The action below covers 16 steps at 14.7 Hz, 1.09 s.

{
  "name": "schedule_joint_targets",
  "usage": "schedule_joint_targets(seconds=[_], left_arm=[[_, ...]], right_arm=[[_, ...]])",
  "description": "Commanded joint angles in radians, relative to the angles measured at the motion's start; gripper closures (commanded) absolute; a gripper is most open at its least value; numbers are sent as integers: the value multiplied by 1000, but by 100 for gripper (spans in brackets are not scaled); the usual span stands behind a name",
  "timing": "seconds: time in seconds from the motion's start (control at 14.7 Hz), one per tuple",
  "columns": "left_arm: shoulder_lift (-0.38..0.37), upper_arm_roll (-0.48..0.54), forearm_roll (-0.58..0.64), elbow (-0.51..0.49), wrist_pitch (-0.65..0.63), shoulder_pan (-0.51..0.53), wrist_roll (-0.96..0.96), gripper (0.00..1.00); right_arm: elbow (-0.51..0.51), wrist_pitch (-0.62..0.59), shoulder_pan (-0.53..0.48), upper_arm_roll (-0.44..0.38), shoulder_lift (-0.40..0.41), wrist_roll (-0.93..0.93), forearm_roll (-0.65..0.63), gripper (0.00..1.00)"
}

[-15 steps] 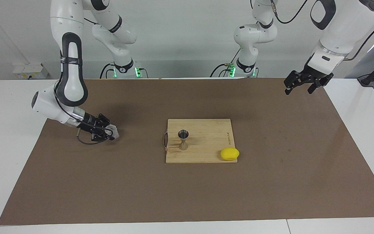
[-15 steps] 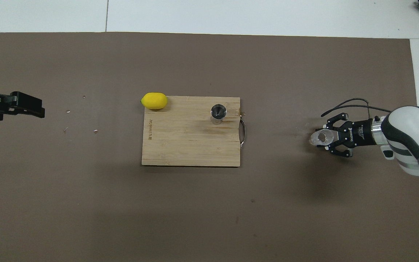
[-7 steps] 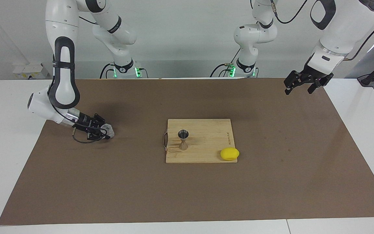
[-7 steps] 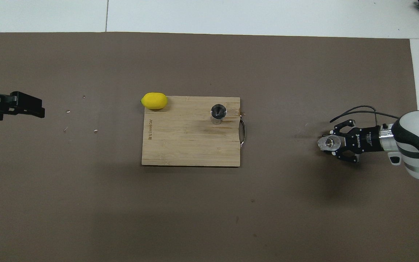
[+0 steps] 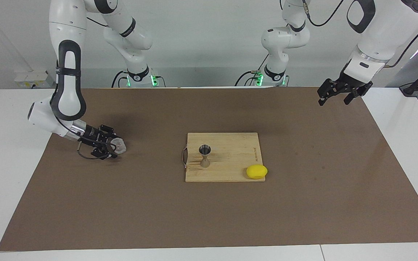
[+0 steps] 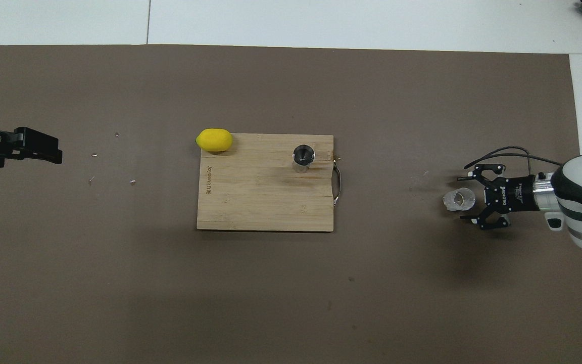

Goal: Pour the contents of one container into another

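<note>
A: How is the right arm posed?

B: It bends down low at its own end of the table, forearm sloping steeply down to the brown mat (image 5: 209,217), so the right gripper (image 5: 110,148) lies close over the mat and points toward the cutting board (image 5: 230,159).

A: And its jaws?

B: Spread apart. In the overhead view the two fingers (image 6: 479,167) stand clear of each other, and nothing is clamped between them.

A: Where is the glass cup, then?

B: The glass cup (image 6: 458,199) rests on the mat just at the fingertips, partly in the gap between them and partly out past the tips, toward the board. From the facing view it sits right against the gripper's front; I cannot tell whether a finger touches it, or whether it stands upright or is tipped.

A: The jigger?

B: The jigger (image 5: 204,156) stands upright on the cutting board, near the edge with the metal handle (image 6: 338,185), well apart from the cup. A lemon (image 5: 256,171) lies at the board's corner toward the left arm's end, farther from the right arm than the jigger.

A: What about the left arm?

B: It waits, raised over the mat's edge at its own end. The left gripper (image 5: 334,97) hangs in the air with its fingers parted and holds nothing.
</note>
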Motion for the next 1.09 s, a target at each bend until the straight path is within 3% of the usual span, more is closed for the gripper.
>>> schedule_joint_targets(seconds=[0.0,0.54,1.02], left_arm=[[-27,10,-11,-31,10,-6,0,0],[-27,10,-11,-31,10,-6,-1,0],[-27,10,-11,-31,10,-6,0,0]], right_arm=[[-44,10,-42,4,-66,-38,-65,0],[-35,-8,-33,15,-184,-197,-384,0],[-23,-52,148,18,-282,-349,-612,0]])
